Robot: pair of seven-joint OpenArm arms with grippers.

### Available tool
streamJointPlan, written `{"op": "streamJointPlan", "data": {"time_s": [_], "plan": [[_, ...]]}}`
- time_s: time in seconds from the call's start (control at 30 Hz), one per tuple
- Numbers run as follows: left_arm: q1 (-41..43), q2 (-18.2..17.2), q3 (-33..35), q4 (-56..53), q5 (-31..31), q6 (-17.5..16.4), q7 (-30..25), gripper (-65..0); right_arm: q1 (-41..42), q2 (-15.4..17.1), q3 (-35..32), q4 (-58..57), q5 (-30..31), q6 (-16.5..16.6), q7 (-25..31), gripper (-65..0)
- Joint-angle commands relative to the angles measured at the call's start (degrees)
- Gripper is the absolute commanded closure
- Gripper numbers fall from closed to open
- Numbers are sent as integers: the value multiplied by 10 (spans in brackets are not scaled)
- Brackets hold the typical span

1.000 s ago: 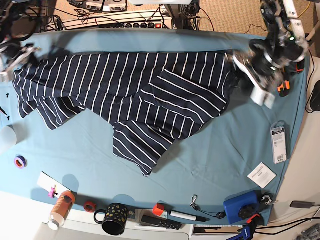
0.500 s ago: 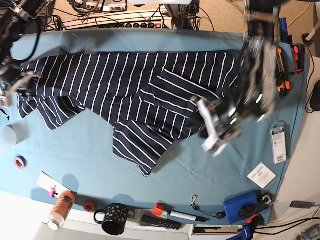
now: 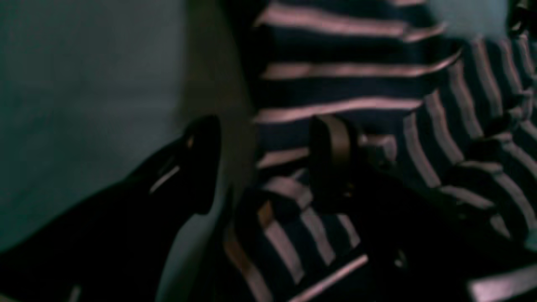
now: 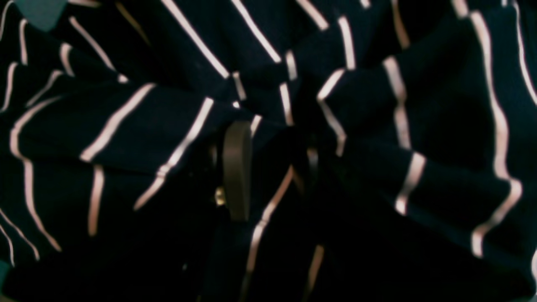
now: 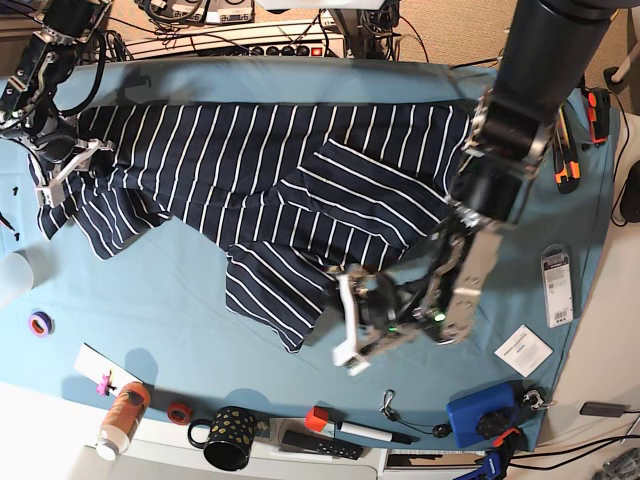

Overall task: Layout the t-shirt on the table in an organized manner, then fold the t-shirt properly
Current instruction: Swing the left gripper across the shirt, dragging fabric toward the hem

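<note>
T-shirt [image 5: 270, 190]: navy with thin white stripes, lying crumpled and unfolded across the table's 12 o'clock half, spanning 9 to 2 o'clock. One striped flap is doubled over near centre; a pointed corner reaches toward 6 o'clock. Table [image 5: 180, 310]: smooth light teal cloth, flat beneath the shirt.

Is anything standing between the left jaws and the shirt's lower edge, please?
Nothing visible does. The left gripper is open right at the shirt edge: one jaw over the striped cloth, the other over the bare table. No other object lies between them.
</note>
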Motion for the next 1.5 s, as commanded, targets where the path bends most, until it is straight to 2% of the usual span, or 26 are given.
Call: {"op": "streamJointPlan", "data": {"time_s": [0.0, 0.07, 0.17, 0.27, 0.33, 0.37, 0.43, 0.57, 0.7, 0.8, 0.9, 1.07, 1.13, 1.23, 1.37, 1.47], "plan": [[-25, 12, -1, -11, 2, -4, -14, -340, 1, 10, 3, 3, -16, 1, -5, -169], [-35, 35, -1, -54, 31, -12, -17, -340, 2, 10, 3, 3, -24, 1, -5, -169], [-39, 61, -1, -103, 84, -11, -57, -340, 1, 10, 3, 3, -24, 1, -5, -169], [-36, 74, -1, -115, 119, 27, -83, -324, 1, 10, 3, 3, -25, 1, -7, -169], [-37, 73, -2, -115, 134, 43, -99, -253, 1, 10, 3, 3, -25, 1, -7, -169], [-38, 71, -2, -115, 144, 57, -107, -191, 1, 10, 3, 3, -25, 1, -7, -169], [-43, 70, -2, -115, 164, 88, -114, -14, 1, 10, 3, 3, -28, 1, -7, -169], [-62, 68, -2, -115, 207, 128, -114, 0, -1, 10, 3, 3, -45, 1, -6, -169], [-90, 43, -6, -111, 208, 158, -115, 0, -10, 10, 3, 3, -69, 1, 1, -169], [-111, 23, -37, -111, 208, 159, -114, 0, -16, 10, 3, 3, -76, 1, 11, -169], [-116, 7, -99, -111, 205, 156, -114, 0, -23, 10, 3, 3, -76, 1, 24, -169], [-104, -6, -204, -111, 194, 85, -114, 0, -24, 10, 3, 3, -76, 1, 26, -169], [-101, -10, -227, -111, 193, 77, -117, 0, -24, 10, 3, 3, -76, 1, 26, -169], [-101, -25, -242, -111, 169, 75, -119, 0, -24, 10, 3, 3, -76, 1, 26, -169], [-104, -53, -242, -111, 150, 42, -137, 0, -24, 10, 3, 3, -76, 1, 26, -169], [-123, -76, -242, -111, 110, 42, -130, 0, -24, 10, 3, 3, -76, 1, 30, -169]]}}
